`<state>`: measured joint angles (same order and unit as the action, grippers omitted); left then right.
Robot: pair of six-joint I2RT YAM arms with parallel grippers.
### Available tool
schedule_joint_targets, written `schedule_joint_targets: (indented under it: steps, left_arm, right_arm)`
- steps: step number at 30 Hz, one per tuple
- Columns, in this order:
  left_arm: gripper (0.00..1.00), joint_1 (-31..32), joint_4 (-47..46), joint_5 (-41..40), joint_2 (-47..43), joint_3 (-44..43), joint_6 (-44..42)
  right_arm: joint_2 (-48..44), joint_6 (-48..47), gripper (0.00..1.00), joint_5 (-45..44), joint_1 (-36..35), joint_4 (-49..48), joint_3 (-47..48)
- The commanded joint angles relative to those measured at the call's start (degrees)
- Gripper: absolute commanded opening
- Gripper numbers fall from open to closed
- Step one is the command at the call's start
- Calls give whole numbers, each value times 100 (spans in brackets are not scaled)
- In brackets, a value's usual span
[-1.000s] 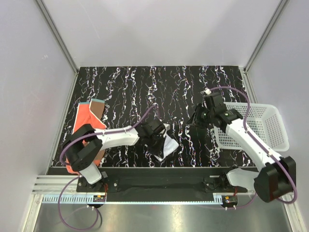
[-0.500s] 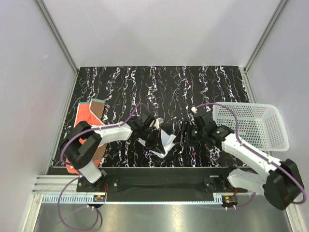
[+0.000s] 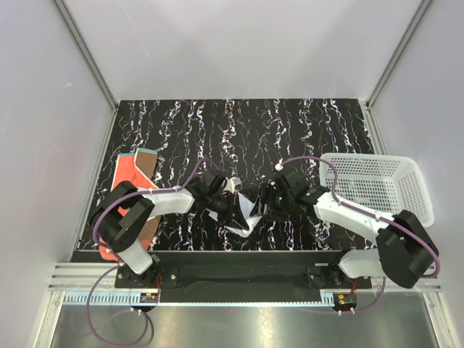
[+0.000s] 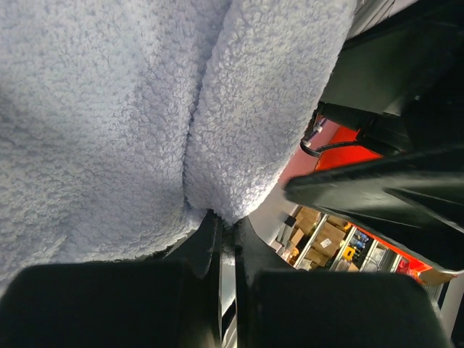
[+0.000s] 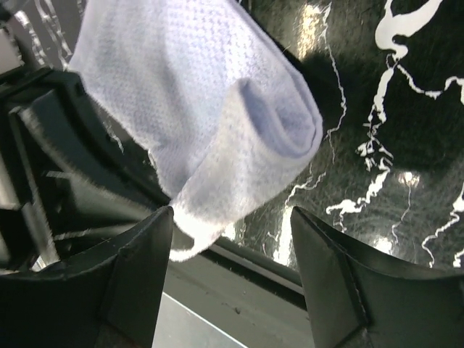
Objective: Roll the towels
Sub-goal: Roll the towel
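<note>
White towel [image 3: 248, 215], loosely rolled, is found at the front middle of the marbled table [image 3: 290, 130]. One edge is pinched by the left gripper [image 3: 233, 210], whose jaws are pressed together on the cloth. The right gripper [image 3: 270, 207] is placed just to the towel's right, with its fingers spread and nothing gripped. The roll's open end is seen straight ahead of it, in line with the gap between the fingers. The right arm is judged to be the free one for the next grasp.

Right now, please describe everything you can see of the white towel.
The white towel is a small, soft terry cloth, partly folded over into a loose roll with one open end. It is near the front middle of the black marbled table, pinched at one edge by the shut left gripper. The open right gripper faces it without gripping.
</note>
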<state>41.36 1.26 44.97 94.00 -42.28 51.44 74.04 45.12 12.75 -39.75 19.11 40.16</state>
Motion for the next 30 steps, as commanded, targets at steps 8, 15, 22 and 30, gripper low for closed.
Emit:
schedule_joint_targets:
  steps: [8, 15, 22, 30]
  left_arm:
    - [0, -76, -301, 258, -109, 62, 33]
    - [13, -93, -4, 21, -136, -16, -221]
    - [67, -41, 1480, -1235, -689, -508, -1091]
    - [74, 774, 2326, -3265, -1630, -1168, -1856]
  right_arm:
    - [998, 67, 53, -554, -191, 57, 668]
    - [1156, -91, 19, -800, -200, 619, 1116]
    - [1569, -328, 12, -783, -244, 1252, 1634]
    - [1974, -399, 11, -827, -367, 1806, 2118]
